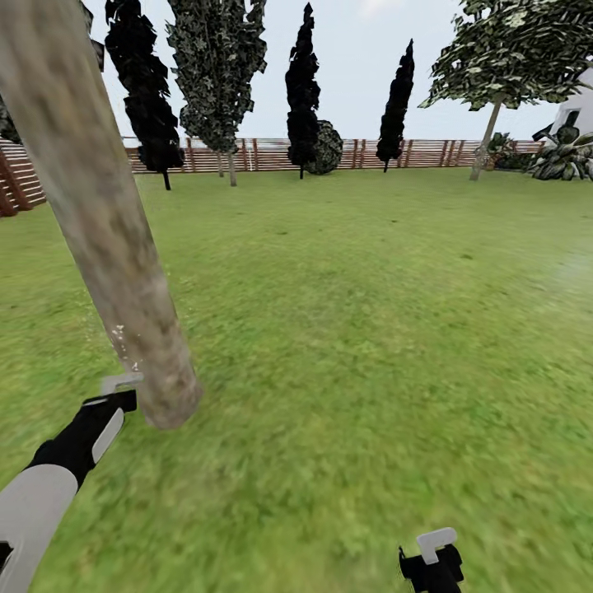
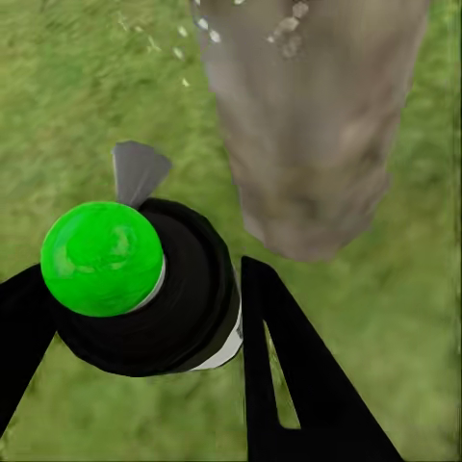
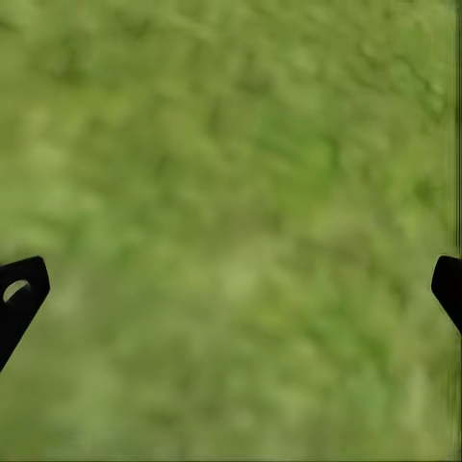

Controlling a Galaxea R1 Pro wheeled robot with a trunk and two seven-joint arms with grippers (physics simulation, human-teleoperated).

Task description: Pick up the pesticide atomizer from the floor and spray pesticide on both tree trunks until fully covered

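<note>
**Atomizer beside the near trunk**

Our left gripper (image 2: 135,318) is clamped on the pesticide atomizer (image 2: 144,289), whose top shows green, held just beside the base of the near-left tree trunk (image 1: 107,231). Our right gripper (image 3: 231,289) hangs spread wide over the grass (image 1: 371,313). The fence (image 1: 428,152) runs far behind.

No legible text, label, brand, number or sign found in any view. The black spray bottle with a green cap (image 2: 144,289), lower left of the left wrist view, shows no readable marking.
</note>
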